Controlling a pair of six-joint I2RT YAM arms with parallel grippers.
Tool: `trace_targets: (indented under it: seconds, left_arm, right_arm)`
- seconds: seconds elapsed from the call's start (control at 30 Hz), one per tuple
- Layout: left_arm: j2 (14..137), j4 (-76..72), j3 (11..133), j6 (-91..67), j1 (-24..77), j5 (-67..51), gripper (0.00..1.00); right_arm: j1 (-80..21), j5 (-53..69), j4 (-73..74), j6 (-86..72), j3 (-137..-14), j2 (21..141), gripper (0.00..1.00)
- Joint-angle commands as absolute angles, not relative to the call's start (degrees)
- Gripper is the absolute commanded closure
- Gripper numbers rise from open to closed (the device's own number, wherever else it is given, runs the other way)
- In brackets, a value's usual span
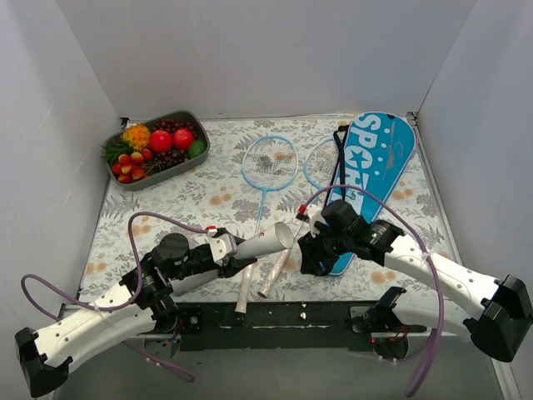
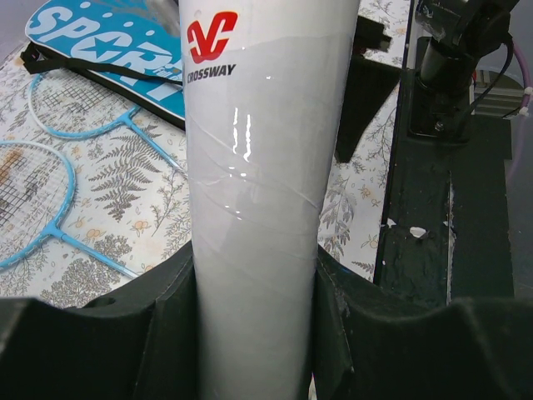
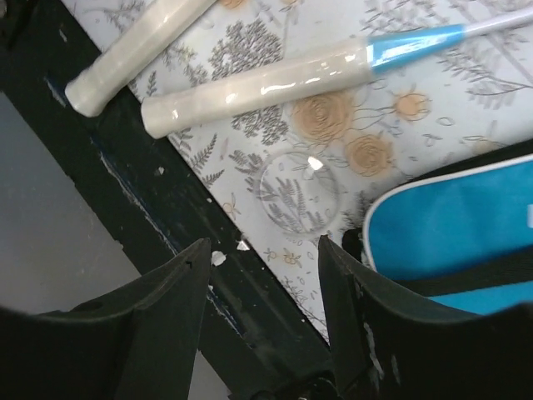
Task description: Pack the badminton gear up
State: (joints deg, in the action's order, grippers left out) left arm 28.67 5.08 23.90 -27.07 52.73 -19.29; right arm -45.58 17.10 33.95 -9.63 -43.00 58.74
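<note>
Left tool clamped round white tube; right tool apart (beside racket handles).

White tube raised; rackets and blue bag flat.

left arm: comes in from bottom-left, low, forearm angled up-right toward centre. left hand is clamped on the white shuttlecock tube, with both fingers pressed against its sides near the middle. right arm: comes in from bottom-right, forearm angled up-left, wrist bent down. right hand points down at the near edge of the worktop, jaws apart, nothing between them.
</note>
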Motion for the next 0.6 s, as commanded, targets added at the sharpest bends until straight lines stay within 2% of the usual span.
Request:
trace_targets:
  seconds: [0.0,0.33,0.37,0.4,0.57]
  left_arm:
    - [27.7,2.8,24.7,-27.2,52.9,-19.4,1.0]
    - [25.1,2.6,24.1,-28.0,53.0,-18.8,1.0]
    - [25.0,2.7,24.2,-28.0,52.9,-18.8,1.0]
    - [25.1,2.6,24.2,-28.0,53.0,-18.8,1.0]
    - [25.0,2.6,24.3,-28.0,53.0,-18.8,1.0]
  right_arm:
    - [-52.6,12.0,29.5,-15.3,-40.3,59.1,0.38]
    - [-60.6,4.4,21.4,-23.5,-33.6,59.8,0.38]
    - [-62.1,3.5,21.0,-24.0,-33.6,60.3,0.0]
    - [-62.8,3.0,20.8,-24.3,-33.9,60.8,0.55]
    - [-67.8,-2.6,21.7,-25.9,-36.2,65.6,0.58]
